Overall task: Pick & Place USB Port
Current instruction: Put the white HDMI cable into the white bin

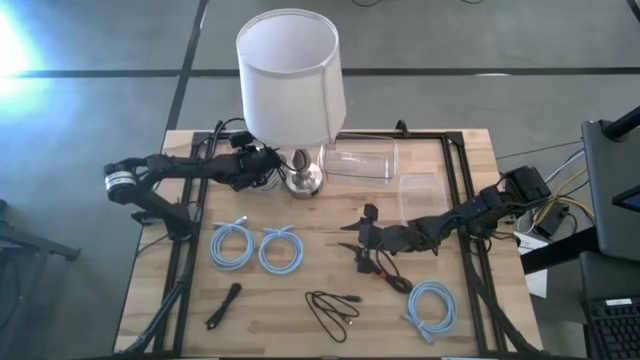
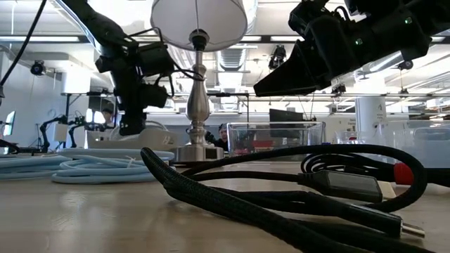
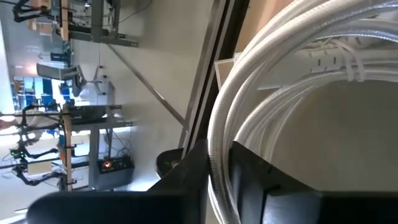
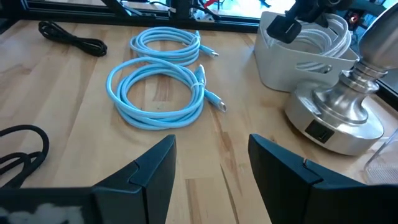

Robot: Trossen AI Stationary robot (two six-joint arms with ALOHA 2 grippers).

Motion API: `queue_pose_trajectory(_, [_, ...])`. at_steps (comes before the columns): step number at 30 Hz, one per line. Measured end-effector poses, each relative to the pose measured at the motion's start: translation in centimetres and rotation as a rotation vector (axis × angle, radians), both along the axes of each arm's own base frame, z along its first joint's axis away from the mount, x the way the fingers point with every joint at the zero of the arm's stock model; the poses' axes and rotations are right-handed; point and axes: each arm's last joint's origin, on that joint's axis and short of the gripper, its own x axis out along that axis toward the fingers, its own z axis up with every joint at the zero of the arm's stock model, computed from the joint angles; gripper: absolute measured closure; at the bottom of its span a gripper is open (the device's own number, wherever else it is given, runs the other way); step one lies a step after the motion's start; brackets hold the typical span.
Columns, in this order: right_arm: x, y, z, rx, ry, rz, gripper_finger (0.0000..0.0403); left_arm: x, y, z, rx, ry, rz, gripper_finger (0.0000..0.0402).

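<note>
The wooden table [image 1: 300, 335] carries a lamp [image 1: 290, 65] at its back middle. From above, its white shade hides much of what lies at its foot. The right wrist view looks under the shade and shows what the high view does not: a pale bin [image 4: 280, 68] touching the left side of the lamp's metal base [image 4: 333, 118].

The left gripper [image 4: 287, 25] hangs over that bin, just left of the lamp stem. The left wrist view, pressed close, shows white loops running between two dark fingers [image 3: 186, 180]. Whether the fingers clasp the loops or have let go, I cannot tell. The right gripper [image 4: 211, 155] hovers in front of the lamp and to its right, fingers partly open with nothing between them.

Two clear tubs sit right of the lamp base, one [image 1: 360, 160] just beside it and a smaller one [image 1: 418, 188] farther right.

The pale bin holds the white cable coil [image 4: 323, 34], the task's thing: glossy, round in section, wound in several loose loops and cinched by a thin tie.

Two light blue coils [image 4: 155, 87] lie in front of the lamp to its left, and a third [image 1: 432, 305] lies well in front to its right. The low view alone shows the braided jacket of the black cable [image 2: 281, 204] lying nearest its camera.
</note>
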Motion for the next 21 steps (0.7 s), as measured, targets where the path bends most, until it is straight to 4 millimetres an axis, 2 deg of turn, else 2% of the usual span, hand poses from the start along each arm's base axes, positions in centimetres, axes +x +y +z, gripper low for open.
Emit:
queue_pose_trajectory(12, [0.0, 0.0, 0.0, -0.001, 0.000, 0.000, 0.0204, 0.1, -0.3, 0.0, 0.010, 0.007, -0.002, 0.0308])
queue_pose_trajectory(21, [0.0, 0.0, 0.0, 0.000, 0.000, 0.000, 0.0204, 0.3, -1.4, 0.2, 0.122, 0.088, 0.018, 0.0296])
